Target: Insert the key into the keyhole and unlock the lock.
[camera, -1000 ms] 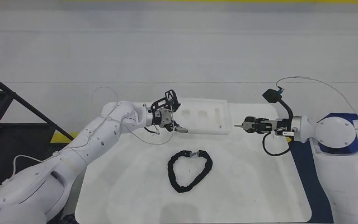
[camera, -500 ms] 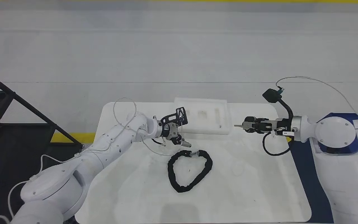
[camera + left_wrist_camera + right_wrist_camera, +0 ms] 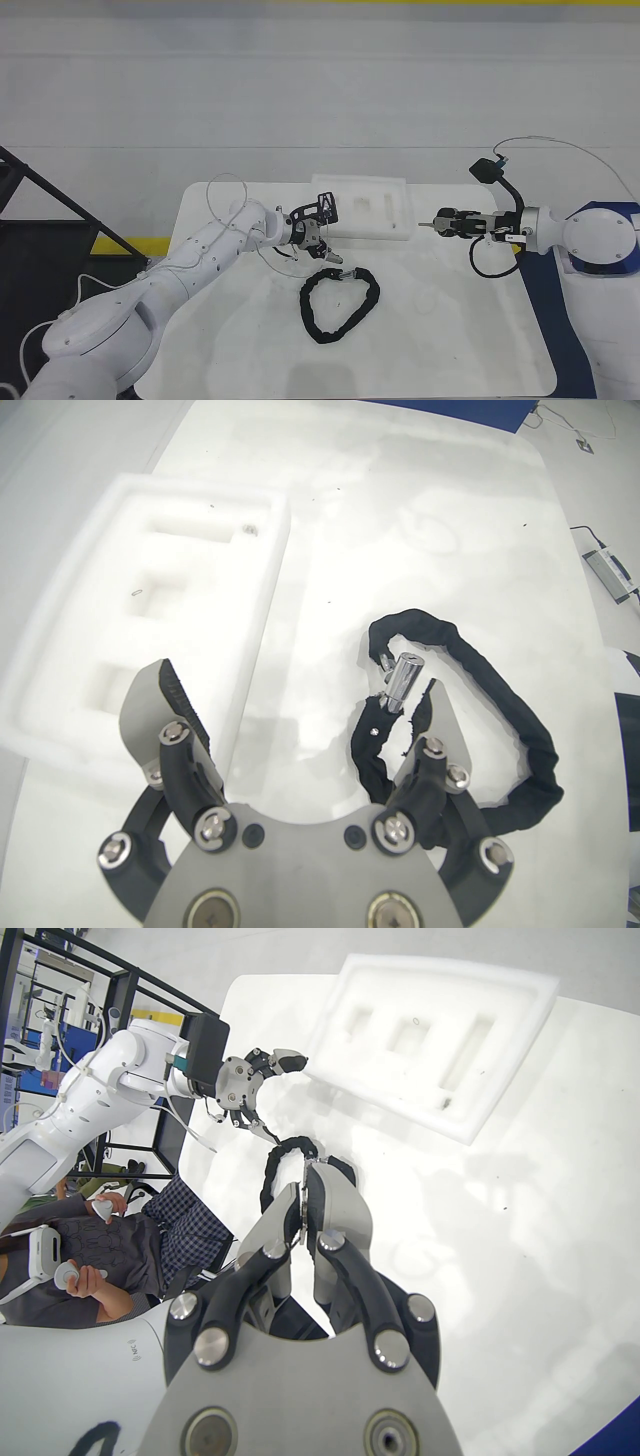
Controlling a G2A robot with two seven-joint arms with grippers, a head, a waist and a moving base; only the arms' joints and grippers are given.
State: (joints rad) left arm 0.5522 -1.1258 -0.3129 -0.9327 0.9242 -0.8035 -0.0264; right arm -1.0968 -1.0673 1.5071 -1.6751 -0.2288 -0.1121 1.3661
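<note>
One black fabric-sleeved chain lock (image 3: 322, 320) lies in a loop at the middle of the white tabletop (image 3: 450, 330), its single silver lock cylinder (image 3: 402, 680) at the loop's far side. One white foam tray (image 3: 365, 185) with three rectangular recesses sits at the middle of the far edge. The left gripper (image 3: 299, 680) has its two fingers spread wide with nothing between them, one fingertip (image 3: 431, 700) just beside the cylinder. The right gripper (image 3: 442, 222), over the tabletop near the tray's right end, has its fingers pinched together on one thin flat metal key (image 3: 303, 1208).
</note>
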